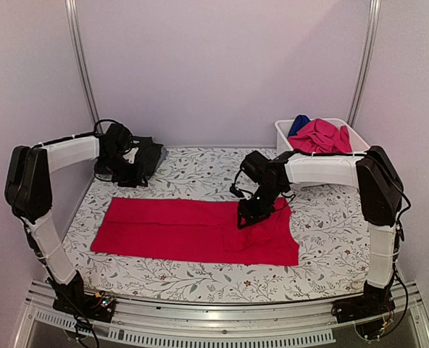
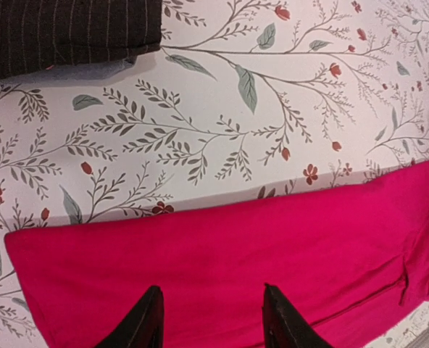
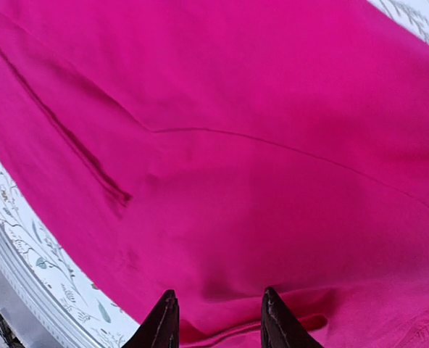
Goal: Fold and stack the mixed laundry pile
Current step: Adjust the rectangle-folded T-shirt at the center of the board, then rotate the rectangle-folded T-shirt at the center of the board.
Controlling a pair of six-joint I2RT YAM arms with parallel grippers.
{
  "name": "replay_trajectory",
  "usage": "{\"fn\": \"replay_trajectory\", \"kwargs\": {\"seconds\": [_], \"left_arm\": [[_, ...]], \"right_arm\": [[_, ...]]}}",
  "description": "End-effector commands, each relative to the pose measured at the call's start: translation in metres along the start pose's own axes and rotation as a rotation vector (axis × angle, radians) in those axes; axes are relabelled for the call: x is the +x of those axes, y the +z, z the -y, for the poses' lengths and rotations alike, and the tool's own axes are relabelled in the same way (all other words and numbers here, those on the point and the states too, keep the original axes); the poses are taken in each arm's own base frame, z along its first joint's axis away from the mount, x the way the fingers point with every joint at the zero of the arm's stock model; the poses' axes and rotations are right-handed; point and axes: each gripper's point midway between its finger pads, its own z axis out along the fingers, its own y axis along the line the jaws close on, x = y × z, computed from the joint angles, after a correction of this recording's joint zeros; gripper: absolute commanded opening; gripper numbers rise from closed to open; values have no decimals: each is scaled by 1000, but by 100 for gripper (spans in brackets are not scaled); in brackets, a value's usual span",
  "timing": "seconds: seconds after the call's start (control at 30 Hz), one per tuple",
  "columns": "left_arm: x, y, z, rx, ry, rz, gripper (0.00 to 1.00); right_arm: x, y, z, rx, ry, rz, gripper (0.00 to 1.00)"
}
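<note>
A red tee [image 1: 193, 230] lies folded into a long flat strip across the middle of the table. My right gripper [image 1: 246, 219] hovers low over its right part, jaws apart, with only flat red cloth [image 3: 222, 181] and a small ridge under the fingertips [image 3: 272, 312]. My left gripper [image 1: 127, 180] is at the back left by the tee's far edge, open and holding nothing [image 2: 211, 308]. A folded dark charcoal polo [image 1: 146, 158] lies just behind it, and shows striped in the left wrist view [image 2: 62, 32]. A magenta-pink garment [image 1: 320, 136] and a blue one [image 1: 298, 124] sit in the tub.
A white plastic tub [image 1: 348, 132] stands at the back right corner. A floral leaf-patterned cloth [image 1: 200, 170] covers the table. The table's metal front rail [image 1: 222, 312] runs between the two arm bases. Walls close in on the left, back and right.
</note>
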Motion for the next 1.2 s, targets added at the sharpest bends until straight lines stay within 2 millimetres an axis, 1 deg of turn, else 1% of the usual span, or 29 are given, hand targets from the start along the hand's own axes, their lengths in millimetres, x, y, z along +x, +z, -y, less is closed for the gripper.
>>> {"fn": "replay_trajectory", "kwargs": {"seconds": [0.0,0.07,0.13,0.2,0.27,0.33,0.43,0.5,0.53,0.67,0.73,0.8,0.87,0.9,0.93,1.0,1.03,1.1,1.13,1.17], "left_arm": [[-1,19,9,-5,36,-26,46],[0,24,10,-3,41,-32,46],[3,28,7,-17,42,-46,46],[8,33,4,-26,44,-64,46],[15,37,1,-31,45,-81,46],[27,45,-4,-43,43,-105,47],[51,58,-25,-80,-22,-174,47],[66,62,-40,-88,-89,-204,46],[72,62,-47,-92,-123,-208,46],[92,54,-83,-138,-266,-213,43],[102,48,-111,-192,-370,-211,41],[111,40,-135,-230,-471,-197,40],[118,33,-149,-232,-555,-172,40],[118,27,-153,-233,-585,-152,40],[117,22,-156,-234,-603,-133,40],[110,11,-157,-233,-605,-95,40],[103,5,-153,-214,-588,-72,41],[87,-6,-140,-186,-530,-31,43],[77,-12,-131,-176,-481,-8,44],[69,-17,-121,-169,-423,11,45]], "right_arm": [[13,2,27,59,86,-14,38],[25,8,30,56,100,-50,37],[41,14,33,56,116,-93,35],[55,17,36,62,133,-121,35],[61,17,39,73,146,-126,37],[57,16,41,84,152,-116,39],[41,18,41,87,154,-99,39],[32,28,46,106,152,-100,39],[23,29,47,111,145,-88,39],[10,54,64,166,130,-113,39],[-3,61,73,195,116,-103,39],[-22,67,86,238,115,-77,39],[-53,62,95,286,111,-10,39],[-72,62,97,299,104,26,39],[-92,54,93,299,89,72,41],[-130,33,80,274,62,161,46],[-143,24,73,258,49,199,48],[-160,2,58,219,27,267,50],[-162,-14,50,201,17,294,51],[-164,-24,45,184,19,318,52]]}}
